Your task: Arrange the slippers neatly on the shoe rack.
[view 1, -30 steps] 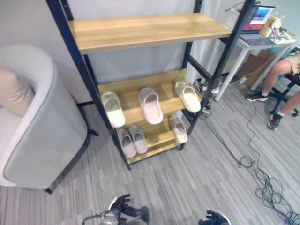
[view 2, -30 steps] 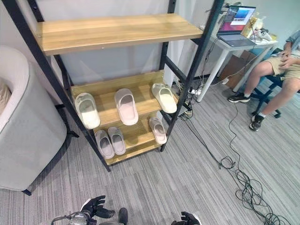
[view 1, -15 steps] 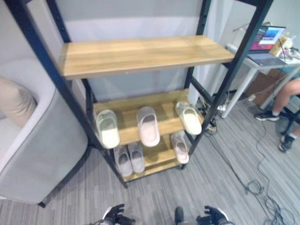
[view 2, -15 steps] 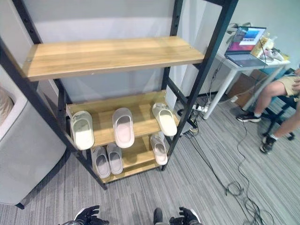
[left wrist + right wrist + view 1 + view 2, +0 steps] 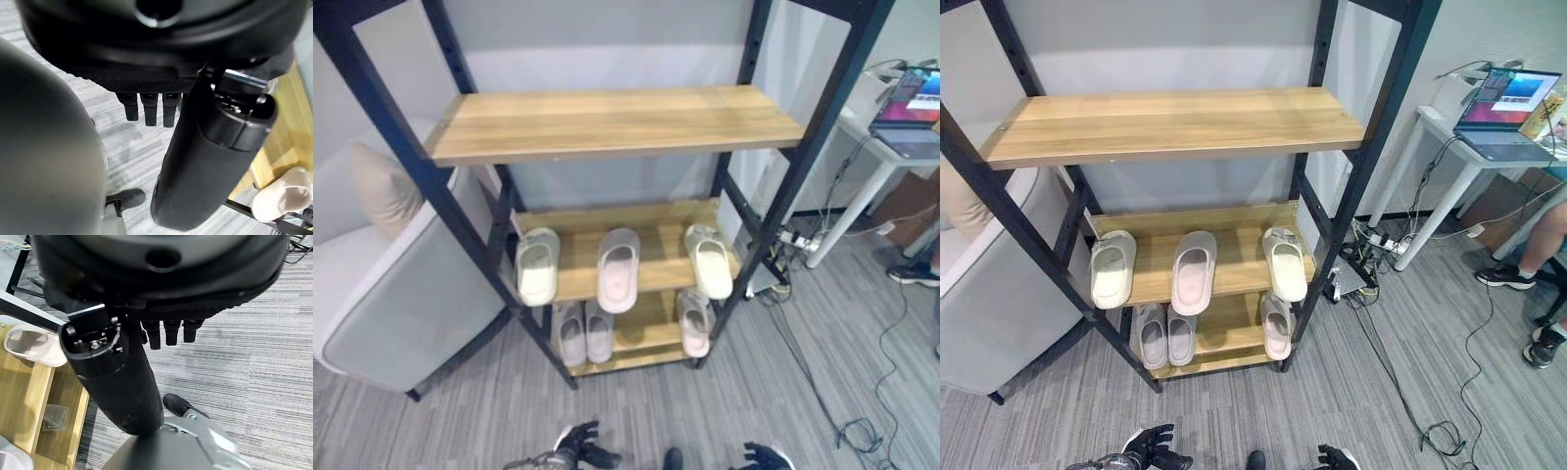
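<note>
Left eye view: shoe rack (image 5: 783, 166) straight ahead, six slippers already on it. Middle shelf (image 5: 656, 230) carries a cream slipper (image 5: 537, 266) at left, a pinkish slipper (image 5: 619, 268) in the centre, and another cream slipper (image 5: 709, 260) at right, heels hanging past the near edge. Bottom shelf (image 5: 646, 351) has a grey pair (image 5: 582, 332) side by side at left and a single pink slipper (image 5: 694, 322) at right. Top shelf (image 5: 617, 119) bare. Left hand (image 5: 1151, 448) and right hand (image 5: 1336, 457) low at the near edge, over the carpet, well apart from the rack; both empty, fingers loose and spread, nothing clamped. Risks from here: the matching cream and pink ones are split up, so pairing means reaching under the top shelf, where a wrist could clip its edge. The overhanging heels are easy to knock to the floor. The armchair (image 5: 401, 294) crowds the left side
</note>
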Motion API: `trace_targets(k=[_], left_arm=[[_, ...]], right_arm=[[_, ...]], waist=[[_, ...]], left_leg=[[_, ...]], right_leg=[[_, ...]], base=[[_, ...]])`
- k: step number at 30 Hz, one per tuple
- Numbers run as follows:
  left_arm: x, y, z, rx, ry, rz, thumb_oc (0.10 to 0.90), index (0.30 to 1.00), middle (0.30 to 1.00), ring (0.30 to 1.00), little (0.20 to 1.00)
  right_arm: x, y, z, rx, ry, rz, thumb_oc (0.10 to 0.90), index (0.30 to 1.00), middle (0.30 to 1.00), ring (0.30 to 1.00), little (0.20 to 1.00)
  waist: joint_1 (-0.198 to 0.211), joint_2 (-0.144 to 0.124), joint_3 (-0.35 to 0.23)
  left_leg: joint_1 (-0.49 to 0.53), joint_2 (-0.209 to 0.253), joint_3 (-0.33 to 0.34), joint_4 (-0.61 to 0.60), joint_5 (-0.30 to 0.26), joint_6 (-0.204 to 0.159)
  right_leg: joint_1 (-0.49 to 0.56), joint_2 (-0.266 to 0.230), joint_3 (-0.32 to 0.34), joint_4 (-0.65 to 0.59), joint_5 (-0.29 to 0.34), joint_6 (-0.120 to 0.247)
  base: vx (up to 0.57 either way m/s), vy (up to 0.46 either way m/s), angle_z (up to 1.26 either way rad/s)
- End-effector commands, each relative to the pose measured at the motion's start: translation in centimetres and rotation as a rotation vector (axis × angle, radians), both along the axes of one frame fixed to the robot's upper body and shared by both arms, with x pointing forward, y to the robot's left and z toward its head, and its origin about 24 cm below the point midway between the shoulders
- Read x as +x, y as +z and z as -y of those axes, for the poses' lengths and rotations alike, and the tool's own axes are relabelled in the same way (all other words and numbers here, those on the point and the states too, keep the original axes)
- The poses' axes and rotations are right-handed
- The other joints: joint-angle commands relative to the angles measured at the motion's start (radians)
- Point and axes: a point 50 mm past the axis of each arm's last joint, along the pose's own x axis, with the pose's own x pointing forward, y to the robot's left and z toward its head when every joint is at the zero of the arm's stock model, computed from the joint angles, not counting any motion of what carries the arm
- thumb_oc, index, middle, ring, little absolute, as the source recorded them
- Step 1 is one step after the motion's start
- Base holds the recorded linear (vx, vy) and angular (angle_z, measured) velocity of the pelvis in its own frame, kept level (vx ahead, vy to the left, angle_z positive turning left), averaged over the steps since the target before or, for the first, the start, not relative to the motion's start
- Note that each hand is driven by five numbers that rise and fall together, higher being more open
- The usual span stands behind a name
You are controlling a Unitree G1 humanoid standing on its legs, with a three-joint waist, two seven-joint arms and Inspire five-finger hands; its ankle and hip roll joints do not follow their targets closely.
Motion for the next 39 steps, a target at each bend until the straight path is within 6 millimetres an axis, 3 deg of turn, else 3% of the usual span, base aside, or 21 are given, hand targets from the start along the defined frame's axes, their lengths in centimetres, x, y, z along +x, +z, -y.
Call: trace_targets(k=[1, 8, 14, 16, 19, 23, 25, 27, 30, 32, 37, 38, 39], left_arm=[[-0.8, -0.1, -0.6, 0.023, -0.053, -0.015, 0.800, 0.900, 0.900, 0.900, 0.900], [-1.6, -0.3, -1.1, 0.018, -0.021, -0.040, 0.800, 0.900, 0.900, 0.900, 0.900], [-0.3, 0.2, -2.1, 0.036, -0.011, -0.002, 0.800, 0.900, 0.900, 0.900, 0.900], [-0.3, 0.2, -2.2, 0.043, -0.017, -0.002, 0.800, 0.900, 0.900, 0.900, 0.900], [-0.5, 0.2, -2.2, 0.043, -0.014, -0.007, 0.800, 0.900, 0.900, 0.900, 0.900], [-0.6, 0.1, -2.2, 0.040, -0.001, -0.010, 0.800, 0.900, 0.900, 0.900, 0.900], [-1.3, 0.0, -2.3, 0.041, -0.003, -0.029, 0.800, 0.900, 0.900, 0.900, 0.900], [-1.7, -0.2, -2.2, 0.036, 0.006, -0.038, 0.800, 0.900, 0.900, 0.900, 0.900], [-1.5, -0.1, -2.1, 0.032, 0.001, -0.031, 0.800, 0.900, 0.900, 0.900, 0.900], [-0.8, 0.0, -1.6, 0.020, 0.006, -0.014, 0.800, 0.900, 0.900, 0.900, 0.900], [-0.6, 0.0, -1.0, 0.013, -0.012, -0.005, 0.800, 0.900, 0.900, 0.900, 0.900], [-0.3, 0.1, -0.9, 0.014, -0.013, 0.007, 0.800, 0.900, 0.900, 0.900, 0.900], [-0.2, 0.1, -0.9, 0.013, -0.010, 0.009, 0.800, 0.900, 0.900, 0.900, 0.900]], right_arm=[[0.4, -0.1, -0.7, 0.012, 0.020, -0.001, 0.800, 0.900, 0.900, 0.900, 0.900], [0.5, -0.3, -1.6, 0.025, 0.067, -0.007, 0.800, 0.900, 0.900, 0.900, 0.900], [1.7, -0.1, -2.6, 0.047, 0.113, 0.016, 0.800, 0.900, 0.900, 0.900, 0.900], [1.8, -0.1, -2.7, 0.049, 0.114, 0.020, 0.800, 0.900, 0.900, 0.900, 0.900], [1.8, 0.0, -2.5, 0.043, 0.112, 0.023, 0.800, 0.900, 0.900, 0.900, 0.900], [1.9, 0.0, -2.2, 0.034, 0.118, 0.017, 0.800, 0.900, 0.900, 0.900, 0.900], [1.3, -0.1, -2.0, 0.027, 0.117, 0.001, 0.800, 0.900, 0.900, 0.900, 0.900], [1.0, -0.2, -2.0, 0.027, 0.119, -0.007, 0.800, 0.900, 0.900, 0.900, 0.900], [1.1, -0.1, -1.7, 0.026, 0.105, 0.009, 0.800, 0.900, 0.900, 0.900, 0.900], [1.4, 0.1, -1.1, 0.007, 0.085, 0.015, 0.800, 0.900, 0.900, 0.900, 0.900], [1.2, 0.2, -0.4, -0.005, 0.055, 0.014, 0.800, 0.900, 0.900, 0.900, 0.900], [0.7, 0.0, -0.3, -0.013, 0.057, -0.004, 0.800, 0.900, 0.900, 0.900, 0.900], [0.9, 0.1, -0.2, -0.017, 0.056, -0.001, 0.800, 0.900, 0.900, 0.900, 0.900]], waist=[[0.022, -0.017, 0.006], [0.056, -0.033, 0.000], [0.057, -0.025, 0.019], [0.048, -0.019, 0.023], [0.044, -0.017, 0.023], [0.037, -0.011, 0.026], [0.036, -0.022, 0.005], [0.035, -0.021, -0.011], [0.037, -0.023, -0.003], [0.042, -0.027, 0.015], [0.048, -0.030, 0.013], [0.069, -0.024, 0.016], [0.072, -0.024, 0.016]], left_leg=[[-0.050, -0.107, -0.022, -0.032, 0.003, 0.039], [-0.037, -0.140, -0.067, -0.056, 0.001, 0.063], [0.001, -0.140, -0.078, -0.064, -0.023, 0.106], [0.024, -0.140, -0.090, -0.065, -0.036, 0.110], [0.056, -0.135, -0.093, -0.078, -0.051, 0.105], [0.091, -0.118, -0.098, -0.080, -0.067, 0.088], [0.120, -0.114, -0.097, -0.071, -0.098, 0.075], [0.120, -0.096, -0.099, -0.050, -0.091, 0.054], [0.071, -0.062, -0.094, 0.068, -0.024, 0.008], [0.007, -0.032, -0.080, 0.172, 0.013, 0.000], [-0.025, -0.049, -0.090, 0.084, -0.012, 0.008], [-0.075, -0.085, -0.129, 0.008, 0.022, 0.008], [-0.068, -0.090, -0.145, -0.011, 0.019, 0.005]], right_leg=[[0.053, -0.020, 0.111, 0.061, -0.155, 0.100], [0.079, -0.007, 0.134, 0.096, -0.185, 0.109], [-0.049, -0.046, 0.121, 0.381, -0.167, 0.175], [-0.088, -0.061, 0.122, 0.406, -0.157, 0.171], [-0.110, -0.099, 0.077, 0.327, -0.135, 0.150], [-0.133, -0.140, 0.019, 0.257, -0.095, 0.152], [-0.095, -0.130, 0.026, 0.211, -0.102, 0.150], [-0.068, -0.103, 0.043, 0.197, -0.115, 0.136], [-0.023, -0.069, 0.057, 0.164, -0.131, 0.106], [0.016, -0.048, 0.058, 0.134, -0.146, 0.079], [0.058, -0.043, 0.074, 0.088, -0.160, 0.091], [0.081, -0.031, 0.093, 0.078, -0.166, 0.093], [0.084, -0.030, 0.105, 0.084, -0.173, 0.096]], base=[[0.13, 0.000, 0.07], [0.13, 0.047, -0.01], [0.07, 0.066, -0.17], [0.13, -0.008, -0.12], [0.14, -0.074, 0.10], [0.17, -0.159, 0.03], [0.19, -0.183, -0.01], [0.14, -0.166, 0.09], [0.03, -0.167, -0.05], [0.00, -0.141, 0.04], [0.13, -0.012, -0.12], [0.14, 0.052, 0.04], [0.13, 0.050, 0.01]])
